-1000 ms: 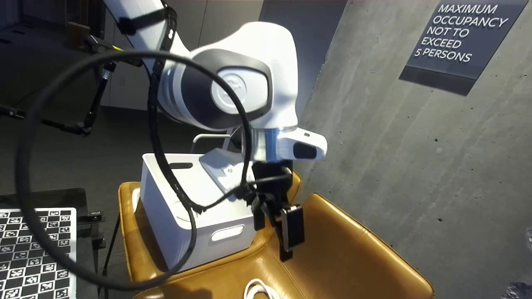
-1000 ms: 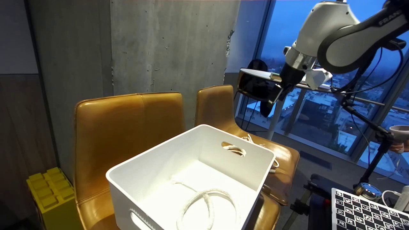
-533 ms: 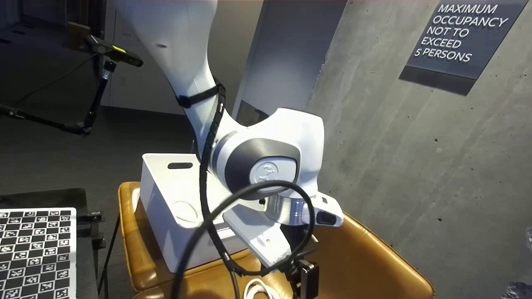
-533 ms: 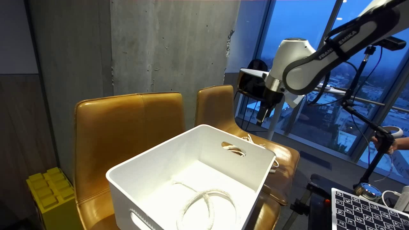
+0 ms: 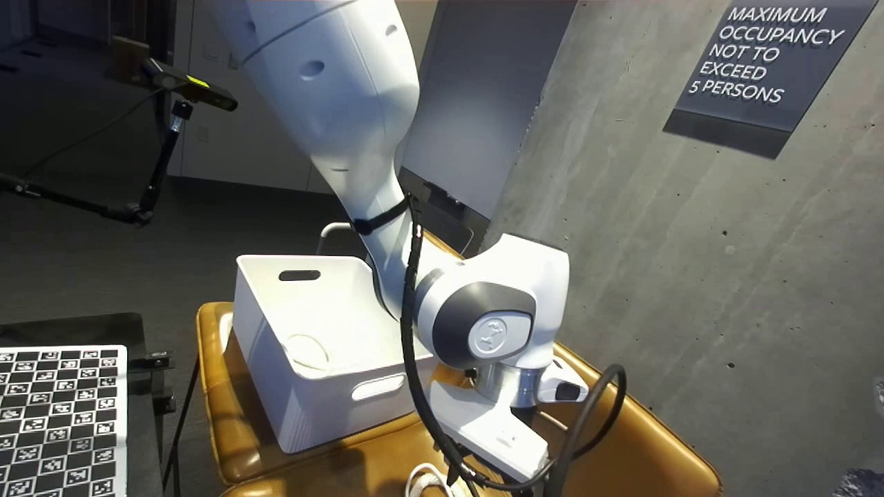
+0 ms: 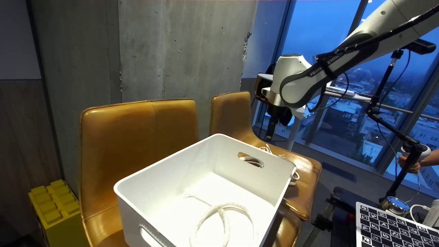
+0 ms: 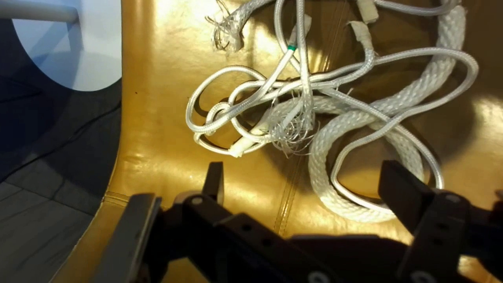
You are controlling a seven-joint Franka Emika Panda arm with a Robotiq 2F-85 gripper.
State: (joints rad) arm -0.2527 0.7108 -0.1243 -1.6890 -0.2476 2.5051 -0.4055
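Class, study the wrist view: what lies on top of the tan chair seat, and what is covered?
White ropes, thick and thin, lie tangled on the tan chair seat, some ends frayed. The seat directly beneath them is hidden, and the open pincer blocks more of it.

A silver collar rings the lower end of the arm. Above the collar, in an exterior view, the white forearm slants downward, cinched by a black strap, and joins the white wrist housing that sits directly over the collar. A white block juts out just below the collar; a black cable hangs past it and loops up near the collar. In an exterior view the claw hangs beneath the collar, pointing down and leaning slightly off upright. The wrist view shows its two dark fingers reaching away from the collar, spread wide, their tips well apart.
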